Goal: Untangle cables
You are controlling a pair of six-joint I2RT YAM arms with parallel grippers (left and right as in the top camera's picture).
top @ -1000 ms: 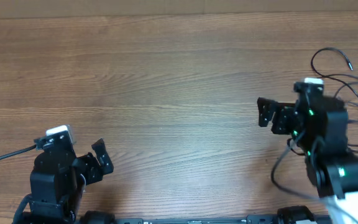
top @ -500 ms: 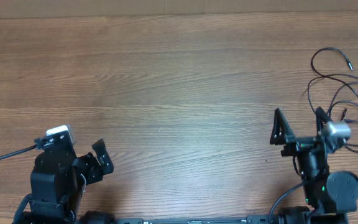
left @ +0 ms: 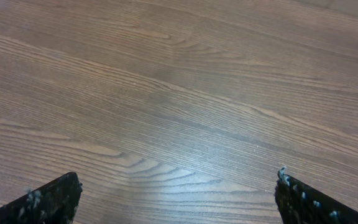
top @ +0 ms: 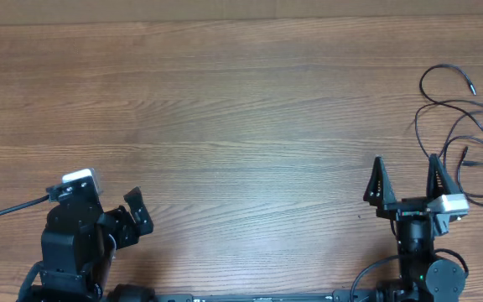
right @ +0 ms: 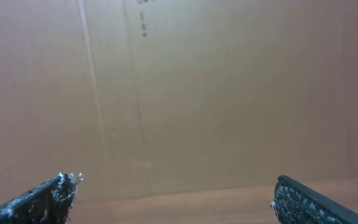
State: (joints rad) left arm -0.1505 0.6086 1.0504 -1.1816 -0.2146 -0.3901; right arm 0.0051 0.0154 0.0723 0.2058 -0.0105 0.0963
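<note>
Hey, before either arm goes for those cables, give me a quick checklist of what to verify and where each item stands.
1. Right pincer open and empty: ok, jaws spread wide.
2. Left pincer open and empty: ok.
3. Cables located: ok, loose loops by the right edge of the table.
4. Cables in the right wrist view: not ok, it shows only a cardboard wall.
5. Strands separated: not ok, loops cross one another.
6. All plug ends visible: cannot tell, some strands run off frame.
</note>
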